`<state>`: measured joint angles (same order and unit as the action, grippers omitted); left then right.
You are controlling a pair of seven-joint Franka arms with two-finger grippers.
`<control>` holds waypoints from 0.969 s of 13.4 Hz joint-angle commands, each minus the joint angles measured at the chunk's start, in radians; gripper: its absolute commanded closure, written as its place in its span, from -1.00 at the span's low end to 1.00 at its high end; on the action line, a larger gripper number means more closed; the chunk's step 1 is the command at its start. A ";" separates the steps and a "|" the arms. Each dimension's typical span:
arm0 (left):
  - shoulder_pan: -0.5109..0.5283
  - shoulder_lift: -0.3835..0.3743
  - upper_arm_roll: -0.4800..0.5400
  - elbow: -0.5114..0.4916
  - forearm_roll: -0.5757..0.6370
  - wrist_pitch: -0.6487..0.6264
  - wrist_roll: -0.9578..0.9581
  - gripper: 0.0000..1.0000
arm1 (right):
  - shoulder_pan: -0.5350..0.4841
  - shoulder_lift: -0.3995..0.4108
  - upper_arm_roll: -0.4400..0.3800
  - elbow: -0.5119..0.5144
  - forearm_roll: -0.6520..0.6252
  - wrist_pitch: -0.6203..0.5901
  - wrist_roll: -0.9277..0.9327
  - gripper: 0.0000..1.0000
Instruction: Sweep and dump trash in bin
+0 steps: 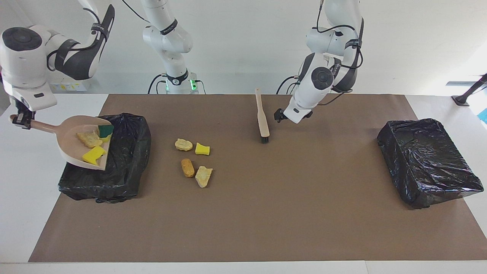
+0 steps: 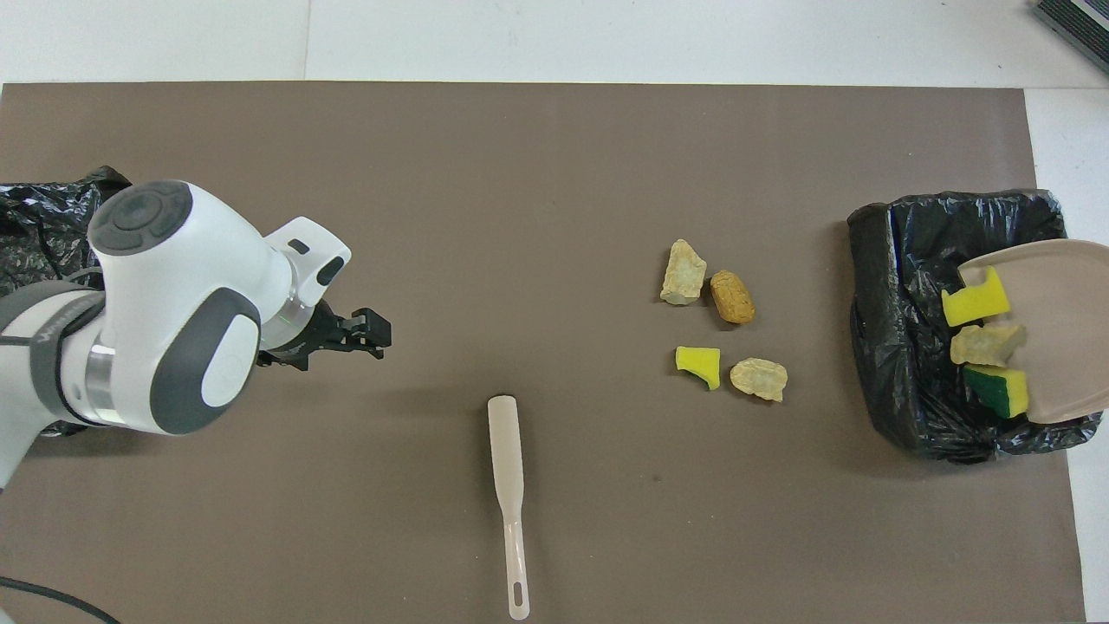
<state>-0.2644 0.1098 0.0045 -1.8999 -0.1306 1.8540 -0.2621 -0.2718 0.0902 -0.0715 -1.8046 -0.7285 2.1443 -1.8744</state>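
Right gripper (image 1: pixel 19 121) fingers clamp the tilted dustpan (image 1: pixel 81 142) over the bin (image 1: pixel 125 167); left gripper (image 1: pixel 279 115) fingers apart.

White wall (image 1: pixel 399 45) – white table (image 1: pixel 23 190), brown mat (image 1: pixel 266 213) on top.

White table (image 1: pixel 23 198) under brown mat (image 1: pixel 266 213), two black-lined bins (image 1: pixel 428 161) at its ends, beige brush (image 1: pixel 262 118) (lying flat), four trash scraps (image 1: pixel 192 161) grouped near one bin.
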 commanded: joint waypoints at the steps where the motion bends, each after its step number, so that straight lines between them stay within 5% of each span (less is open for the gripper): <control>1: 0.088 0.014 -0.009 0.094 0.042 -0.056 0.128 -1.00 | 0.002 -0.021 0.001 0.004 -0.049 0.000 -0.035 1.00; 5: 0.155 -0.002 -0.001 0.240 0.075 -0.188 0.233 -1.00 | 0.002 -0.069 0.004 0.031 -0.077 -0.021 -0.086 1.00; 9: 0.183 -0.016 -0.001 0.335 0.120 -0.286 0.258 -1.00 | -0.001 -0.132 0.044 0.131 0.022 -0.211 -0.071 1.00; 13: 0.192 -0.025 0.000 0.341 0.117 -0.269 0.248 -1.00 | 0.084 -0.167 0.099 0.159 0.112 -0.490 0.373 1.00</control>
<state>-0.0875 0.0831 0.0125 -1.5730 -0.0291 1.5980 -0.0165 -0.2335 -0.0644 0.0015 -1.6485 -0.6391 1.7515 -1.7232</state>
